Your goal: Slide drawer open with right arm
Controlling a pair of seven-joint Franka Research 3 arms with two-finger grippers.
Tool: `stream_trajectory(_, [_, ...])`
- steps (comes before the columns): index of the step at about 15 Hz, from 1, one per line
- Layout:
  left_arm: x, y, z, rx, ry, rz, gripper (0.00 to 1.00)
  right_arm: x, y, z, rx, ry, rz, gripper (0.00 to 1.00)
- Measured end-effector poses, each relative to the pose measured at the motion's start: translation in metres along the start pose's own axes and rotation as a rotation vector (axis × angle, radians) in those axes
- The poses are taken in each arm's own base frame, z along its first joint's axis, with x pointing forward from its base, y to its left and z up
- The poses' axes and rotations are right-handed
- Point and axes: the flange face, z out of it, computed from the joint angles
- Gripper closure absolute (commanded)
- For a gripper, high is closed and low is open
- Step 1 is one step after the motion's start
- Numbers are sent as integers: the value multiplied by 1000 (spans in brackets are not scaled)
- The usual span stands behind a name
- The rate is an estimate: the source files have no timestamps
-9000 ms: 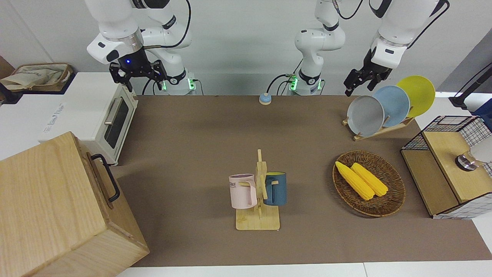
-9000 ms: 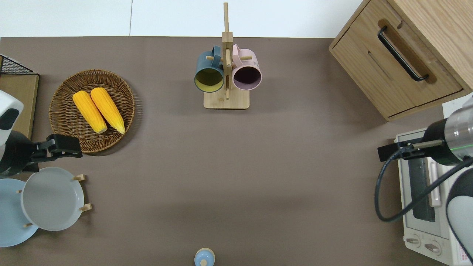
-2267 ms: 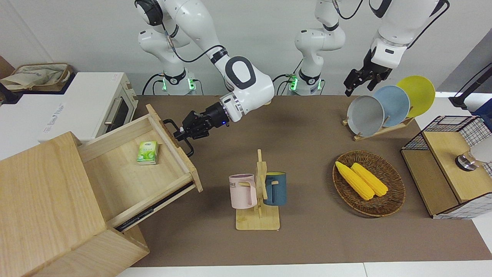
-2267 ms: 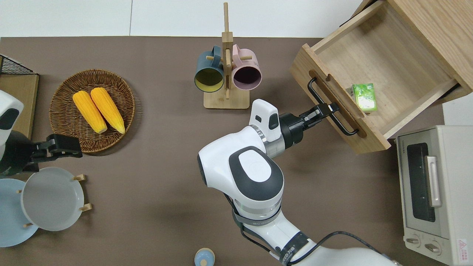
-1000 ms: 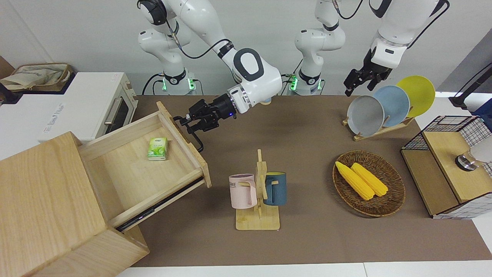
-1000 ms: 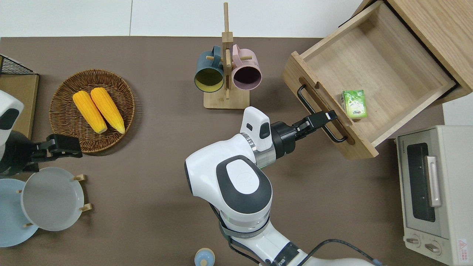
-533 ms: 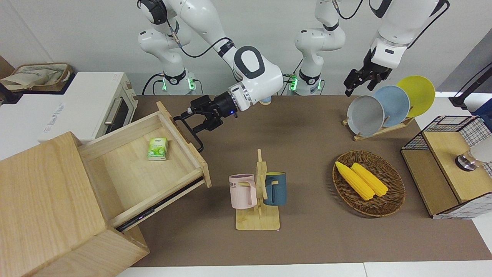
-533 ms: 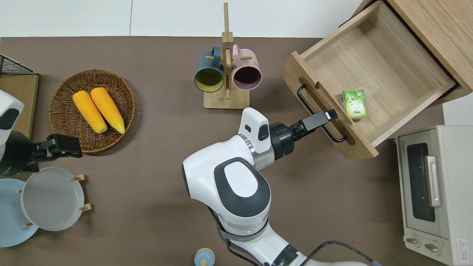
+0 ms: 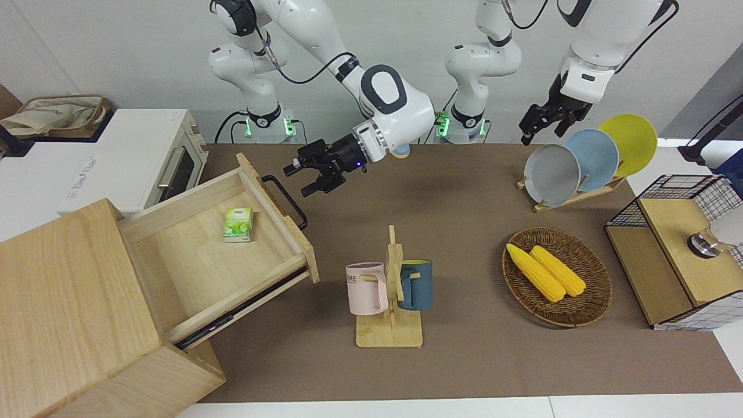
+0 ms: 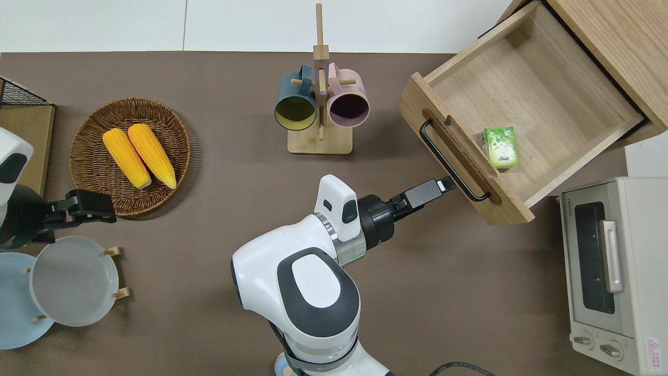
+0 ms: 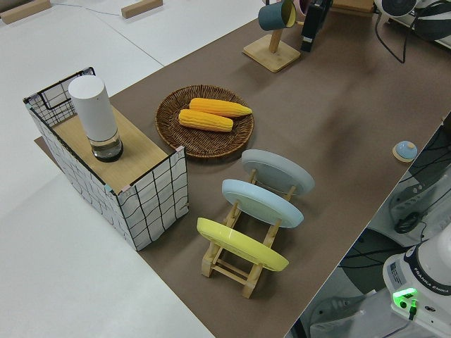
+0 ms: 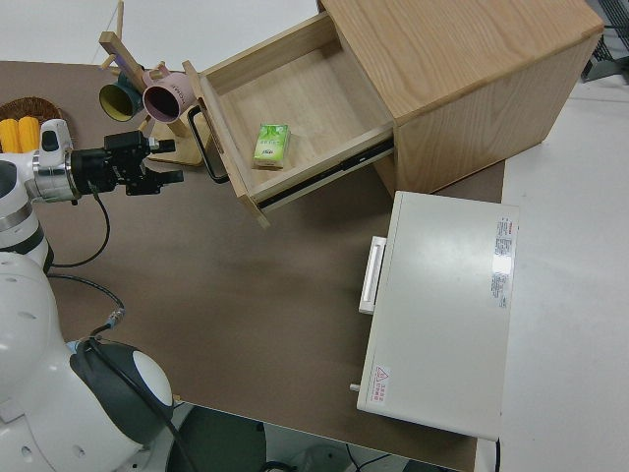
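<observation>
The light-wood drawer (image 9: 191, 261) stands pulled far out of the pale wooden cabinet (image 9: 64, 302); it also shows in the overhead view (image 10: 537, 89) and the right side view (image 12: 305, 98). Its black bar handle (image 9: 285, 202) (image 10: 453, 161) (image 12: 208, 146) is free. A small green packet (image 9: 238, 224) (image 10: 500, 147) lies in the drawer near its front panel. My right gripper (image 9: 298, 180) (image 10: 442, 185) (image 12: 170, 163) is open and empty, over the brown mat just off the handle, not touching it. The left arm (image 9: 537, 125) is parked.
A white toaster oven (image 9: 145, 168) stands beside the cabinet, nearer to the robots. A wooden rack with a pink and a blue mug (image 9: 390, 290) stands mid-table. A wicker basket (image 9: 586, 307) with two corn cobs, a plate rack (image 9: 580, 162) and a wire cabinet (image 9: 673, 255) stand toward the left arm's end.
My right gripper has opened, let go of the handle and drawn back from it toward the table's middle. The drawer has stayed open where it stood half a second ago.
</observation>
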Motion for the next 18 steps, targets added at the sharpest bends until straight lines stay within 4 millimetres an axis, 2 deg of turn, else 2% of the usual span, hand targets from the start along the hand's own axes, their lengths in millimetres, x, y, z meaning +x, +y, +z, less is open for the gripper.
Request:
stream_trajectory(4, [0,0,0,0,0,0,7,-5,14,1,99,-22,23,9])
stream_trajectory(6, [0,0,0,0,0,0,7,-5,34,8,199,-31,62,9])
stream_trajectory(12, [0,0,0,0,0,0,7,-24,125,46,544,-93,228,9])
stream_trajectory(15, [0,0,0,0,0,0,7,-42,166,72,757,-166,312,9])
stream_trajectory(18, [0,0,0,0,0,0,7,-66,210,108,984,-221,346,9])
